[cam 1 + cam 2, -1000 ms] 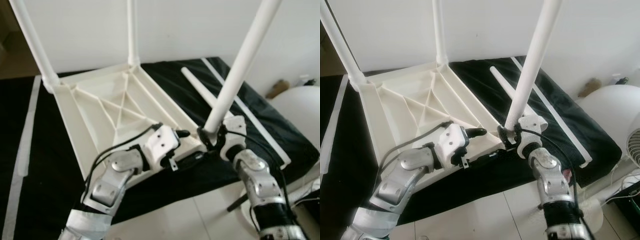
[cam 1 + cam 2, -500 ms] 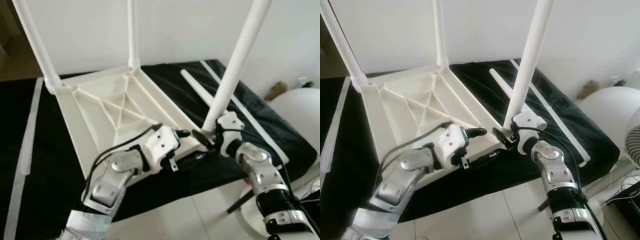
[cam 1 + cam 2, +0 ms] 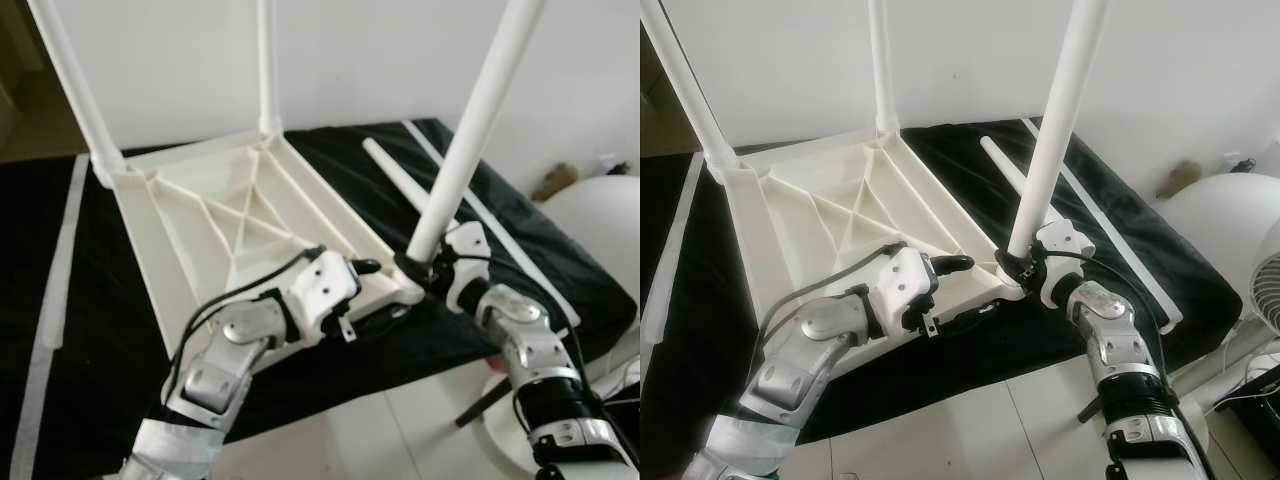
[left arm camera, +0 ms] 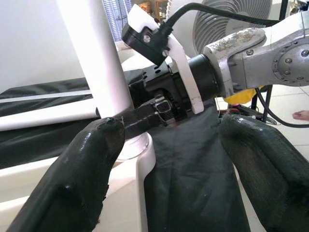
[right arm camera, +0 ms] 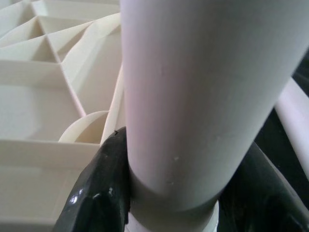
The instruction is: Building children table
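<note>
While the upturned white tabletop [image 3: 235, 215] lies on a black-covered surface [image 3: 520, 250], the right hand [image 3: 1012, 268] clenches a leg [image 3: 470, 130] at its near right corner, the left hand [image 3: 365, 290] open on the near edge.

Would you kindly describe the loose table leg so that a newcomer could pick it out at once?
Start from the white upturned tabletop on the black cloth. Just beyond its near right corner, where the right gripper clamps a standing leg, a white tapered leg lies flat on the cloth. It alone is lying down; the other three stand in corner sockets.
</note>
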Tool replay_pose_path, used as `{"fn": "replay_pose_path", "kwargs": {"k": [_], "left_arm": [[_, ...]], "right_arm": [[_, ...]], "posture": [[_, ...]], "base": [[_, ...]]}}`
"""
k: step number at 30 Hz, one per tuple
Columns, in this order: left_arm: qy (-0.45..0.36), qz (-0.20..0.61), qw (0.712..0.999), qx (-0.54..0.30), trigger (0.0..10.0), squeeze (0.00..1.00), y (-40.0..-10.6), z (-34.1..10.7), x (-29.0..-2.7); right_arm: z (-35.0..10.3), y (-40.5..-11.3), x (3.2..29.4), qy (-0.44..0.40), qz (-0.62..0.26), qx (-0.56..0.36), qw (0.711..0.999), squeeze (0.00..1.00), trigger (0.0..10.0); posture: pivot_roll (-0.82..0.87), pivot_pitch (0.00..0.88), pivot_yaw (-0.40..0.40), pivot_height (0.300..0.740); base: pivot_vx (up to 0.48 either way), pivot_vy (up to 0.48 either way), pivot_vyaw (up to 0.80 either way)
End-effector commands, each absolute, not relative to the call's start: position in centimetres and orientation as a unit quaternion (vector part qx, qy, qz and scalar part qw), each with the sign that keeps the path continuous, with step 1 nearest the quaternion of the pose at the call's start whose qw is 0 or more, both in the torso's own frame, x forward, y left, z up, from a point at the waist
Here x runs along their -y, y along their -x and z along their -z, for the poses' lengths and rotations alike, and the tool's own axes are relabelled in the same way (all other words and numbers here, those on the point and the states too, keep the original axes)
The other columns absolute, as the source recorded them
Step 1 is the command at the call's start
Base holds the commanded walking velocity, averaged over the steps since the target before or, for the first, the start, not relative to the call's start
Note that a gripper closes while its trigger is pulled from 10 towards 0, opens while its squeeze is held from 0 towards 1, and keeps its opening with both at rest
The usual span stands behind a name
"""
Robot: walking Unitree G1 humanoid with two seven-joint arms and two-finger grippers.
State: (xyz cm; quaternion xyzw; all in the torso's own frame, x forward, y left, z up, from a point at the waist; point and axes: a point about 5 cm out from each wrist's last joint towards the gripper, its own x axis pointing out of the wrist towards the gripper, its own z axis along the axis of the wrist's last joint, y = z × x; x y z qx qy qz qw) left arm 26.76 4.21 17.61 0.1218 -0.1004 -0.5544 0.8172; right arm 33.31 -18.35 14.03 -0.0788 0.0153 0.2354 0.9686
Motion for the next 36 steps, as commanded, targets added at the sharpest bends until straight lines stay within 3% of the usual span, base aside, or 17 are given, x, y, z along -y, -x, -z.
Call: {"fn": "replay_pose_path", "kwargs": {"k": [1,7,12,26,27,28,29,36], "left_arm": [[-0.127,0.526,0.835,0.098,10.0,0.00,-27.2,-17.4,-4.5],[-0.126,0.515,0.843,0.093,10.0,0.00,-27.4,-17.2,-4.9],[-0.120,0.481,0.865,0.081,10.0,0.00,-27.9,-16.6,-5.6],[-0.125,0.459,0.876,0.078,10.0,0.00,-27.8,-16.4,-7.2],[-0.122,0.461,0.875,0.078,10.0,0.00,-27.7,-16.5,-7.2],[-0.122,0.461,0.875,0.078,10.0,0.00,-27.7,-16.5,-7.2],[-0.120,0.465,0.874,0.077,10.0,0.00,-27.7,-16.5,-7.1],[-0.124,0.481,0.864,0.079,10.0,0.00,-27.4,-16.6,-7.4]], "right_arm": [[-13.0,-33.0,18.8,0.081,-0.219,-0.041,0.971,0.00,10.0],[-13.1,-32.9,18.2,0.059,-0.166,-0.038,0.984,0.00,10.0],[-13.1,-32.7,17.7,0.004,-0.060,-0.044,0.997,0.00,10.0],[-12.6,-31.8,14.5,-0.101,0.080,-0.066,0.990,0.00,10.0],[-13.0,-31.9,14.3,-0.091,0.077,-0.056,0.991,0.91,10.0],[-13.0,-31.9,14.3,-0.091,0.077,-0.056,0.991,0.91,10.0],[-13.4,-31.9,14.1,-0.082,0.074,-0.047,0.993,1.00,10.0],[-14.5,-31.6,14.5,-0.074,0.065,-0.012,0.995,1.00,10.0]], "posture": [[-0.05,0.009,-0.019,0.740],[-0.05,0.020,-0.023,0.740],[-0.04,0.027,-0.024,0.740],[-0.02,0.037,-0.032,0.740],[-0.02,0.038,-0.027,0.740],[-0.02,0.038,-0.027,0.740],[-0.02,0.039,-0.028,0.740],[-0.02,0.040,-0.027,0.740]], "base": [[0.000,0.000,0.00],[0.000,0.000,0.00],[0.000,0.000,0.00],[0.000,0.000,0.00],[0.000,0.000,0.00],[0.000,0.000,0.00],[0.000,0.000,0.00],[0.000,0.000,0.00]]}}
